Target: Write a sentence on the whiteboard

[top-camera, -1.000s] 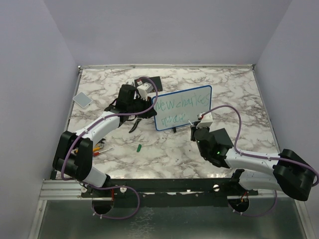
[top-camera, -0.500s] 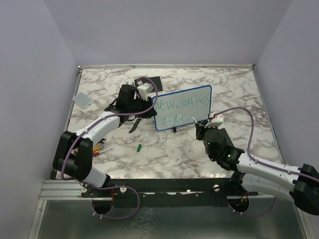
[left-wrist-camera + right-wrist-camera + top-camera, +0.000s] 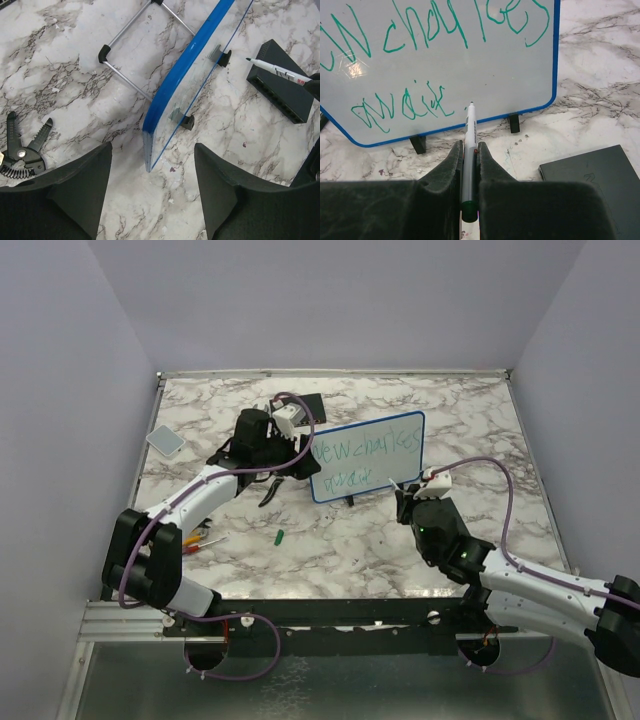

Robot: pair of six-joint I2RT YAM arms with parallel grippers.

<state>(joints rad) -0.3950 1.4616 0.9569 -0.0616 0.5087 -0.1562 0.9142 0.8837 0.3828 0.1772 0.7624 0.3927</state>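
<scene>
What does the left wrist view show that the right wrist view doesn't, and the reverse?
Left wrist only: the wire stand behind the whiteboard, and pliers. Right wrist only: the green sentence on the board's face, and the right gripper shut on the marker. Both: the blue rim, black feet and the marker's tip.

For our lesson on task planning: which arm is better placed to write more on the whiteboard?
Right. The right tool grips the marker, tip aimed at the whiteboard; the left tool is open, holding nothing.

Plain lavender walls (image 3: 330,300) enclose a grey-veined white marble table (image 3: 470,420) under even light.
</scene>
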